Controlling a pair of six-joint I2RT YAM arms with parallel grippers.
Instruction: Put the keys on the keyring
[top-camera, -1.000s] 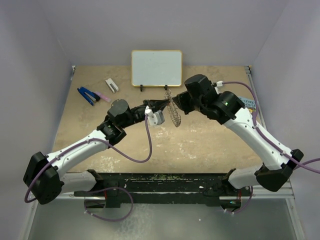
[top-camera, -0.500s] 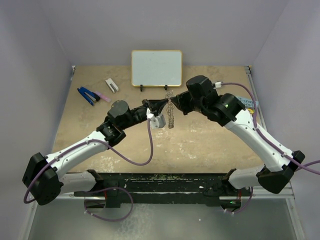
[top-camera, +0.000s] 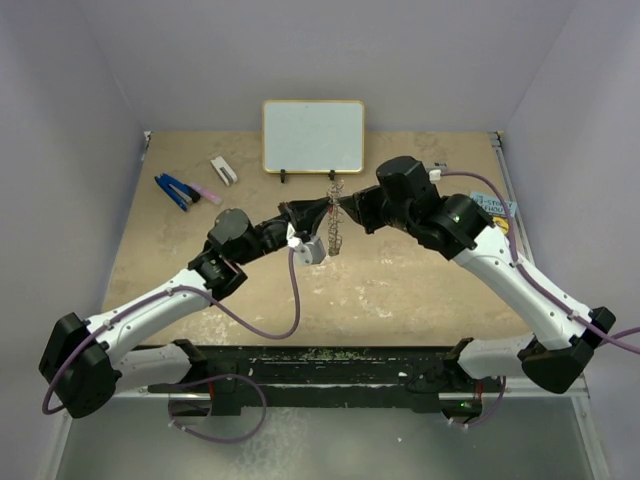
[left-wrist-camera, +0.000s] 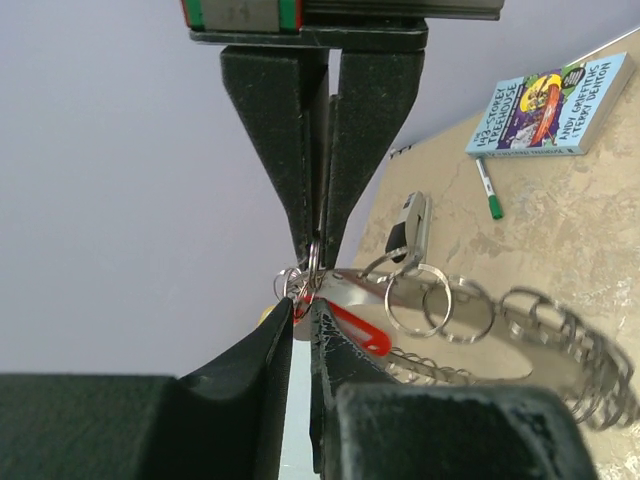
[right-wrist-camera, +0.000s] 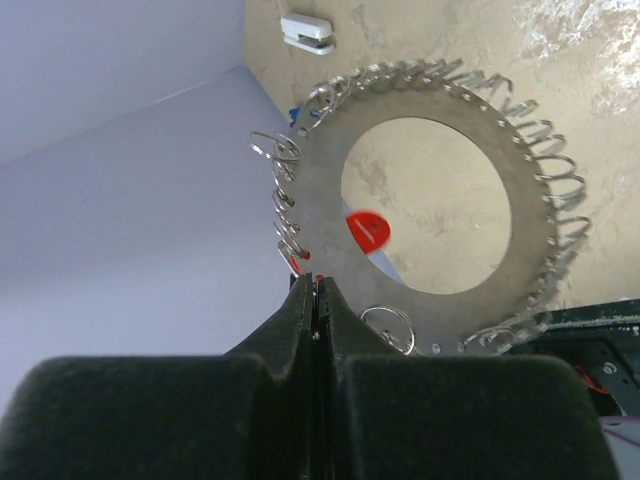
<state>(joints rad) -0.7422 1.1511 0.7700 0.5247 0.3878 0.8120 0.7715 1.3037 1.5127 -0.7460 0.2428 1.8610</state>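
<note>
1. Right wrist: the key (right-wrist-camera: 368, 230) shows as a red blur through the hole, its blade slipping behind the keyring (right-wrist-camera: 530, 235).
2. Top view: ring edge-on, key too small to spot.
3. Left wrist: ring runs off right edge; the left gripper (left-wrist-camera: 303, 305) grip is unclear.

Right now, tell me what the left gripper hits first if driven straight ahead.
The left gripper would first meet small split rings on the keyring's rim, at its tips; just behind, the shut right gripper, apparently head-on.

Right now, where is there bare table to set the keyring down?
Widest bare patch: near-centre table, between left arm and right arm. Another: back-right strip beside the whiteboard. Crowded: back left, around the small white object and blue tool.
</note>
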